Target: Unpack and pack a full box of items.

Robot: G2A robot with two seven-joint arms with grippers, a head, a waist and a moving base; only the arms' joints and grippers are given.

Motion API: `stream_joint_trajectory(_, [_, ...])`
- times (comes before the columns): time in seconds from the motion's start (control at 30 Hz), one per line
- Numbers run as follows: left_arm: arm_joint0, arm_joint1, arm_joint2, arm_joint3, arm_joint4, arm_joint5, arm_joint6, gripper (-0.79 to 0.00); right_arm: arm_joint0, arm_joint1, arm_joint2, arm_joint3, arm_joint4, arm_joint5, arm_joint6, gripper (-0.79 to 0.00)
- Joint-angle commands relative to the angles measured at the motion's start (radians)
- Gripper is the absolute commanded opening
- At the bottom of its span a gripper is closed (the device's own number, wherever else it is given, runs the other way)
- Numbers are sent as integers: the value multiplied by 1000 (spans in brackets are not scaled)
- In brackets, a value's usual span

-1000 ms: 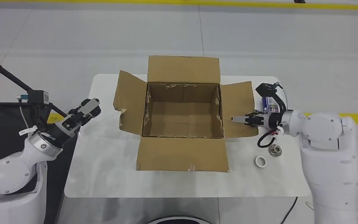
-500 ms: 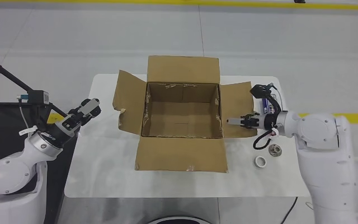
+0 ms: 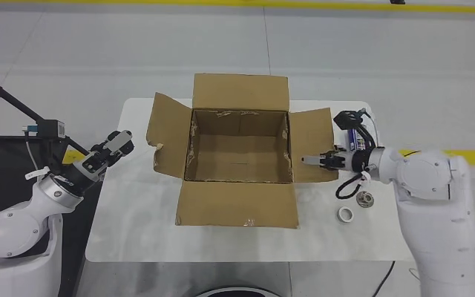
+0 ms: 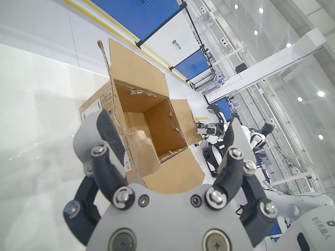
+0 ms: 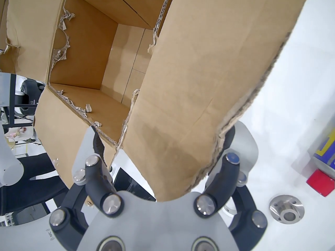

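Box [image 3: 241,204] sits in the middle of the white desk [image 3: 133,223], all four flaps thrown wide, and from the top view I'm looking straight down onto its bare cardboard floor. The torn, ragged edges run along the rim.

My right pincer [image 3: 306,159] is out over the right-hand flap [image 3: 315,134], pointing in toward the box. On the right wrist camera the pincer [image 5: 162,134] is released, its fingers [image 5: 97,144] spread wide. The flap [image 5: 209,66] fills the space between them. Its frayed edge runs right up against one finger, and I can't tell whether anything actually touches. Past the flap I see down into the box [image 5: 86,40].

My left pincer [image 3: 125,137] hangs at the desk's left edge, well apart from the box and aimed at it. On the left wrist camera it's [image 4: 168,124] released too, with nothing between the fingers [image 4: 110,131], and the box [image 4: 138,66] stands beyond them on the desk [image 4: 39,92].

To the right of the box, on the desk [image 5: 288,79], three loose things. A bottle [image 3: 361,138] with a red cap [image 5: 320,181] lies just beside the right flap's outer edge. A small metal flange [image 3: 364,199] [image 5: 287,209] is nearer me. A white ring [image 3: 346,214] lies just beside the flange.
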Motion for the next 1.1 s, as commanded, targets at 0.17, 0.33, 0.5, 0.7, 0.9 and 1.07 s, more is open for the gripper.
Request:
stream_joint_trajectory(0.17, [0, 0, 0, 0, 0, 0, 0, 0, -143, 29, 112, -229, -135, -5, 17, 0])
stream_joint_trajectory(0.33, [0, 0, 0, 0, 0, 0, 0, 0, -282, 44, 186, -360, -279, 40, 36, 0])
stream_joint_trajectory(0.5, [0, 0, 0, 0, 0, 0, 0, 0, -400, 52, 224, -424, -396, 102, 68, 0])
stream_joint_trajectory(0.7, [0, 0, 0, 0, 0, 0, 0, 0, -483, 56, 221, -412, -477, 144, 90, -243])
stream_joint_trajectory(0.9, [0, 0, 0, 0, 0, 0, 0, 0, -491, 55, 186, -326, -502, 172, 68, -336])
stream_joint_trajectory(1.07, [0, 0, 0, 0, 0, 0, 0, 0, -463, 54, 144, -254, -515, 193, 60, -357])
